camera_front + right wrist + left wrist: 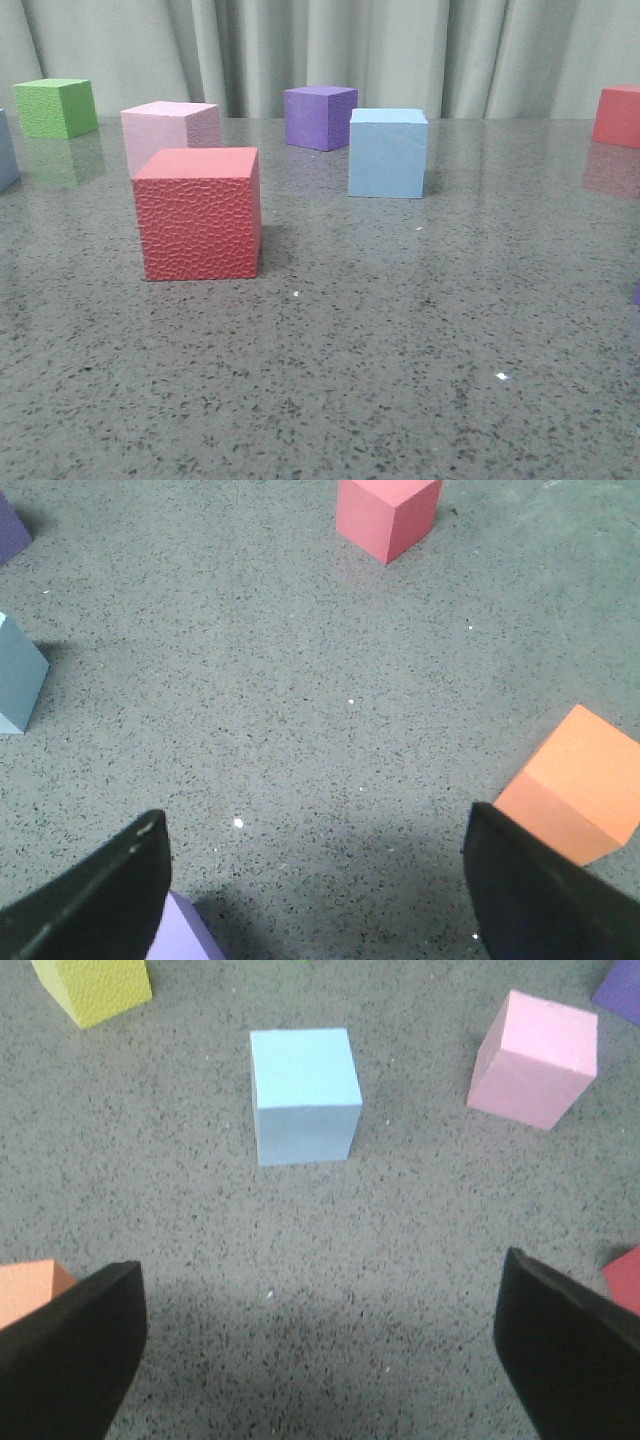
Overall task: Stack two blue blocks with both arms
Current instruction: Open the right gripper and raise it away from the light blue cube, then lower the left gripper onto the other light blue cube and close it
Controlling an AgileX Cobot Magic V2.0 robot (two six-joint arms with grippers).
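One pale blue block [388, 152] stands mid-table in the front view; it also shows at the edge of the right wrist view [18, 675]. The second blue block is cut off by the front view's left edge [5, 150] and stands ahead of my left gripper in the left wrist view [305, 1095]. My left gripper [320, 1350] is open and empty above bare table, well short of that block. My right gripper [315, 890] is open and empty, with the other blue block off to one side. Neither gripper shows in the front view.
A red textured cube [200, 213], pink cube [172, 130], green cube [57, 107], purple cube [320, 117] and a far-right red cube [618, 116] stand around. An orange cube [580, 785] and a lilac cube [180, 930] sit close beside the right gripper's fingers. An orange cube [28, 1288] sits by the left finger.
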